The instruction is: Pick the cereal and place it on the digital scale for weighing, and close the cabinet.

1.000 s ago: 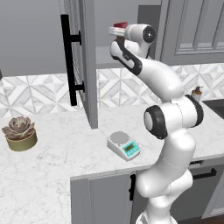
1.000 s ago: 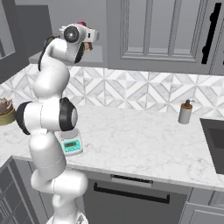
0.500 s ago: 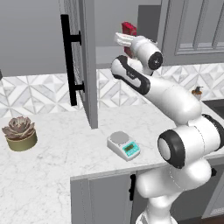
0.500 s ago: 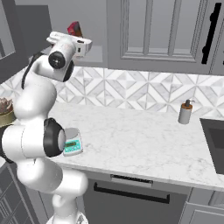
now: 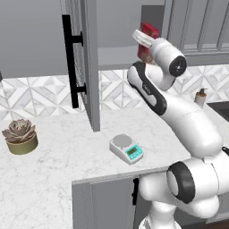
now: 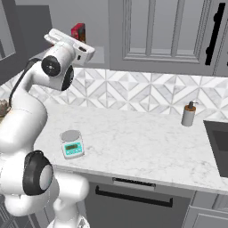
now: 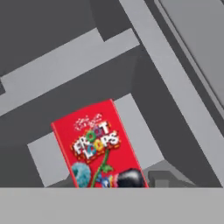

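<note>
A: Where is the small flat red cereal box (image 7: pixel 98 146) against the two-finger gripper (image 5: pixel 142 39)?

B: Right at the gripper. From the left base camera the box stands just behind the white hand, up at the open shelf of the grey upper wall cabinet (image 5: pixel 85 58). In the hand camera its printed front runs down to the bottom edge, with one grey fingertip (image 7: pixel 130 178) just beside its right edge.

A: Is it gripped?

B: Yes. The jaws look narrow, though only that one tip shows.

A: Which way does the box point?

B: Upright, long axis vertical, in both base cameras; tilted slightly in the hand camera.

A: And lower down?

B: The small white rectangular digital scale (image 5: pixel 126 148), round grey plate and teal display, sits on the pale veined marble counter (image 5: pixel 53 170), well below the box.
</note>
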You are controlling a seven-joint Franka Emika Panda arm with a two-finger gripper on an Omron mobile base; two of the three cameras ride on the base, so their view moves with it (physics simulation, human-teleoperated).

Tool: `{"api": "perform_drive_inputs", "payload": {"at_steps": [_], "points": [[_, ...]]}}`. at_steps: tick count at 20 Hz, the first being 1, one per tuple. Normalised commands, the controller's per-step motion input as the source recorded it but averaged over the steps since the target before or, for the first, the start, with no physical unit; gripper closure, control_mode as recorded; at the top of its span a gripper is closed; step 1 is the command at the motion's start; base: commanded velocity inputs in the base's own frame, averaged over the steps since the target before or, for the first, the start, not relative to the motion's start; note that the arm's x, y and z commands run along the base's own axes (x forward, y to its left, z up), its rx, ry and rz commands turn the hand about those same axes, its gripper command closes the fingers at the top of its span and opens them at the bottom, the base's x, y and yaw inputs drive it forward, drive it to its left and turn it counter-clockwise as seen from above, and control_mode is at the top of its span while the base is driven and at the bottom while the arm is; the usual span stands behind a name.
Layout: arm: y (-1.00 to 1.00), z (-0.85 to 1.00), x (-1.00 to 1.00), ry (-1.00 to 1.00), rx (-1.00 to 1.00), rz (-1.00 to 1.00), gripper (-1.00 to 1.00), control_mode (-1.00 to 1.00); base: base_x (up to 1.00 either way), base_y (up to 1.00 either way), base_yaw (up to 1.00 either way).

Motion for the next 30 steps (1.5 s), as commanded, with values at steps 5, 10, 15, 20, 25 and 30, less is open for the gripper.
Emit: {"api": "perform_drive_inputs", "payload": {"at_steps": [5,10,15,20,25,30], "points": [[0.00,0.21,-1.00,0.23,0.17,0.00,1.00,-1.00,0.00,0.00,0.00],[-0.06,-0.13,-1.00,0.04,0.01,0.08,1.00,-1.00,0.00,0.00,0.00],[-0.48,-0.44,-0.86,-0.03,0.00,0.27,1.00,-1.00,0.00,0.00,0.00],[-0.57,-0.45,-0.45,0.00,0.00,0.40,1.00,-1.00,0.00,0.00,0.00],[-0.44,-0.57,-0.20,-0.07,0.00,0.44,1.00,-1.00,0.00,0.00,0.00],[-0.09,-0.76,0.04,-0.20,-0.04,0.35,1.00,-1.00,0.00,0.00,0.00]]}}
